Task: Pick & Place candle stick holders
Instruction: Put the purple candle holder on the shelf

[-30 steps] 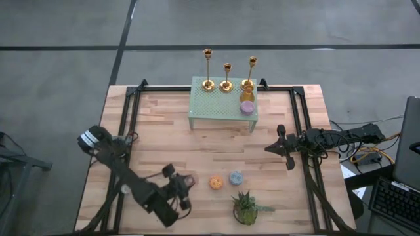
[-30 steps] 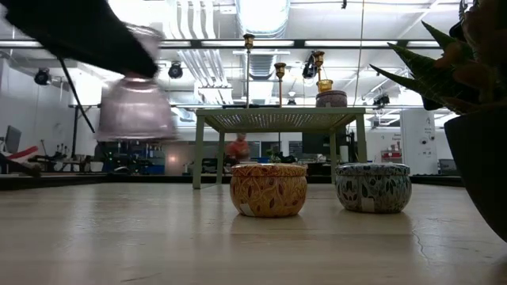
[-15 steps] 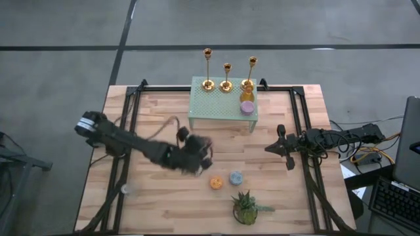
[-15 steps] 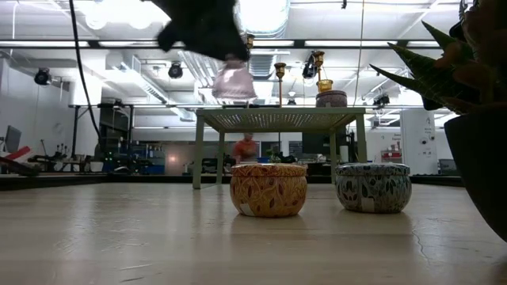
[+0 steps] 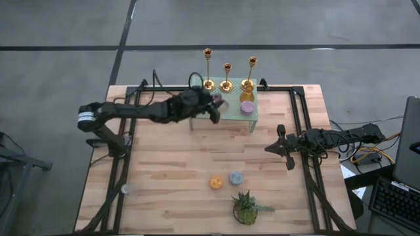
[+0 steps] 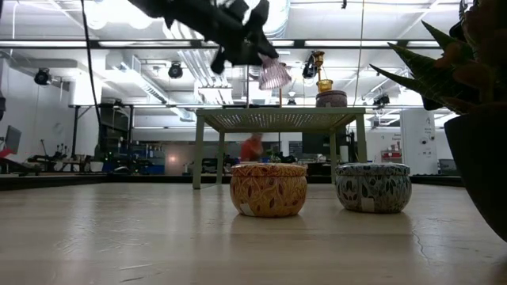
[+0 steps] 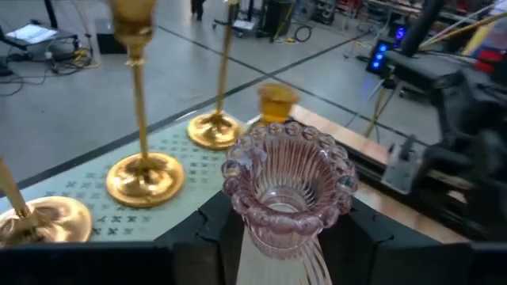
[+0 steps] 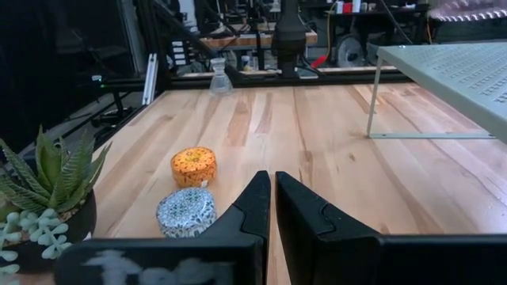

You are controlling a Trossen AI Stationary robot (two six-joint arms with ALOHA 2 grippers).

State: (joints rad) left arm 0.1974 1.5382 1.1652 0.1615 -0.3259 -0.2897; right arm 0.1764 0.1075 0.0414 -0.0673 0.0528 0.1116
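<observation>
Left fingers (image 7: 285,237) grip pink glass holder (image 7: 287,186), base hidden

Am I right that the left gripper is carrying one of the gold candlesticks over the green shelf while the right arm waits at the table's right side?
Not quite: the left gripper holds a pink ribbed glass holder, not a gold one. The left wrist view shows it, with the three gold candlesticks standing on the green shelf. The rest holds: the right gripper waits at the table's right side.

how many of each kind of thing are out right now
gold candlesticks: 3
round tins: 3
glass holders: 3 (pink one in left gripper above shelf, amber one on shelf, clear one on table)
potted plant: 1
total: 10
right gripper idle at table's right
</observation>
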